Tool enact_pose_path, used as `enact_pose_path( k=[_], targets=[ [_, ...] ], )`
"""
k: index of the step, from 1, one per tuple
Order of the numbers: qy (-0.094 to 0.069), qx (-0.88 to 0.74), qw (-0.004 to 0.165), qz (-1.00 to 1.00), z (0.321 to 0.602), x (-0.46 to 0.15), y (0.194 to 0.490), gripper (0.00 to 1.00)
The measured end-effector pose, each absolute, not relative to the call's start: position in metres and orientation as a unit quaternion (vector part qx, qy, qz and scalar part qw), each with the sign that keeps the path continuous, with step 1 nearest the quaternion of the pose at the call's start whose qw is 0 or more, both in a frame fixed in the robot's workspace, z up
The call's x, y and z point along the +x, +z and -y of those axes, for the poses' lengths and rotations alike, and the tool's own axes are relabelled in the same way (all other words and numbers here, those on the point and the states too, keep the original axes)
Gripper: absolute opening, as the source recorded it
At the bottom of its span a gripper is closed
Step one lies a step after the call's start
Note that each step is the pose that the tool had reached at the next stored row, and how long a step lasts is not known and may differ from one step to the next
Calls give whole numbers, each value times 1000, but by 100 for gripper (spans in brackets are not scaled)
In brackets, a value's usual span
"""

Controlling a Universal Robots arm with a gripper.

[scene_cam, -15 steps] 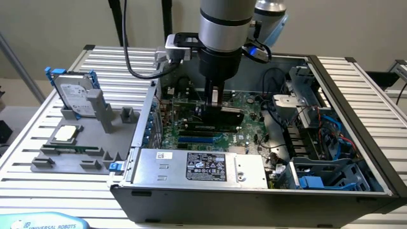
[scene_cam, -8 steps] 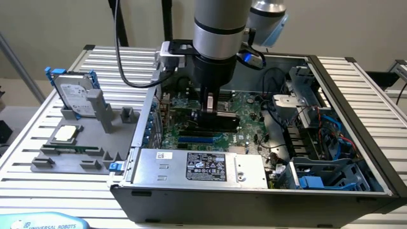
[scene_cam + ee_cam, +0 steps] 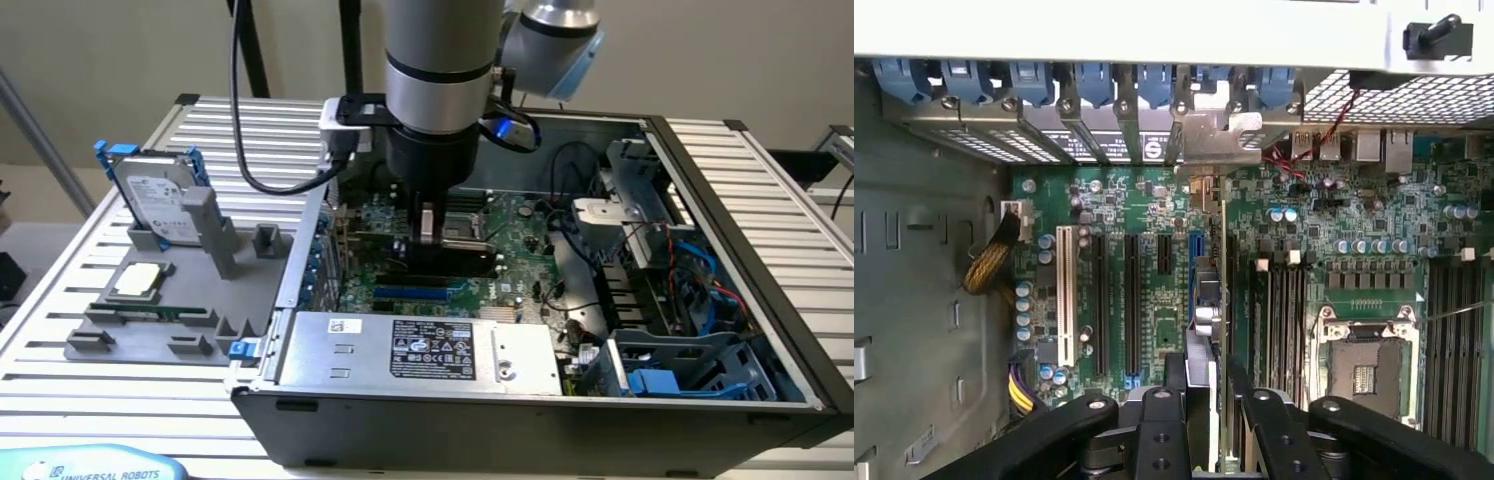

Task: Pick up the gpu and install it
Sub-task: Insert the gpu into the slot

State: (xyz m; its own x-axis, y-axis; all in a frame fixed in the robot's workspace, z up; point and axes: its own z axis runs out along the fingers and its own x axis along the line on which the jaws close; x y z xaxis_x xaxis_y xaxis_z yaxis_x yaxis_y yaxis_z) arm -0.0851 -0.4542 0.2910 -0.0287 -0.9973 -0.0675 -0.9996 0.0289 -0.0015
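The pincer (image 3: 1206, 405) is clamped on the gpu (image 3: 1206, 300), which is held edge-down inside the computer case (image 3: 534, 430) over the motherboard (image 3: 1154, 330) slots. Pick-up is judged done; whether the card is seated cannot be told.

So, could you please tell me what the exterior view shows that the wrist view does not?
The exterior view adds the hard drive standing upright in its grey fixture, and the power supply. The wrist view shows more clearly the blue slot latches and a white expansion slot. Both show the gripper closed on the gpu over the motherboard.
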Motion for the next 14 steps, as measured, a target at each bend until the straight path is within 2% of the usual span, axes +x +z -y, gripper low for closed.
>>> enact_pose_path(
  k=[3, 6, 14],
  targets=[
    [18, -697, 26, -717, 454, -93, 283, 27],
    [11, -696, 20, -718, 453, -95, 276, 27],
    [9, -695, 18, -719, 450, -96, 273, 27]
  ],
)
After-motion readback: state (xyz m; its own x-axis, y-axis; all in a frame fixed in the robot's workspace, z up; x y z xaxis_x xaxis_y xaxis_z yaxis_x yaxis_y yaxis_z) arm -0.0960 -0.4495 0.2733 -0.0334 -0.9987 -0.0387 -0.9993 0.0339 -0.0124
